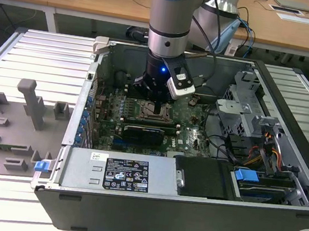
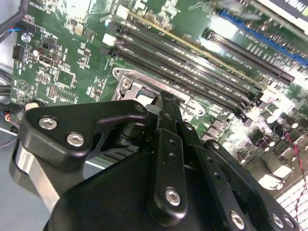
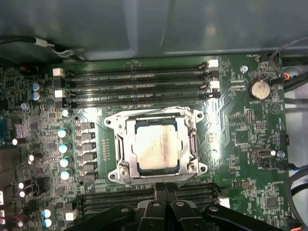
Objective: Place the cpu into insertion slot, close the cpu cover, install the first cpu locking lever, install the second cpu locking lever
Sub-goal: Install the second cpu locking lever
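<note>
One cpu beneath end effector

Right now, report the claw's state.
Claw: closed, fingers together with nothing held between them, next to the socket where the cpu sits.
</note>
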{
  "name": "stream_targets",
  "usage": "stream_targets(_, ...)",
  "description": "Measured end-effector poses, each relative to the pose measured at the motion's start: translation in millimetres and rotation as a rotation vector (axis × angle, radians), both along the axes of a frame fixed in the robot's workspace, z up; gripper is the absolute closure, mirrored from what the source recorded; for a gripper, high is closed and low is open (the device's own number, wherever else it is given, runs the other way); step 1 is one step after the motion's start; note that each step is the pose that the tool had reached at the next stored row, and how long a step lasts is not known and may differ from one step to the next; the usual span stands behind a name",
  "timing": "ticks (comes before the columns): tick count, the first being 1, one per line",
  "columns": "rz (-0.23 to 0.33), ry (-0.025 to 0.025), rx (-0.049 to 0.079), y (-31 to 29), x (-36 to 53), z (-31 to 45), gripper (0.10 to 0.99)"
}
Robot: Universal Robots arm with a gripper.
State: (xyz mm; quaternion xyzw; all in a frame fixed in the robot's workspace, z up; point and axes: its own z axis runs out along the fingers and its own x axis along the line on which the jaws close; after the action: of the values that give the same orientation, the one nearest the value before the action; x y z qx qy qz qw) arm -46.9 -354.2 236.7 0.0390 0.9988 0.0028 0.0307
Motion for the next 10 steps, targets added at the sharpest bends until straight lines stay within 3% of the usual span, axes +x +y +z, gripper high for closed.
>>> stream_targets(3, 0.000, -0.0002, 0.001, -2.8, -0.7, -0.2, 0.980)
stream_targets(5, 0.000, -0.0009, 0.016, -3.9, -4.4, -1.7, 0.980)
stream_targets(10, 0.000, -0.0009, 0.031, -9.0, -8.1, -6.4, 0.980)
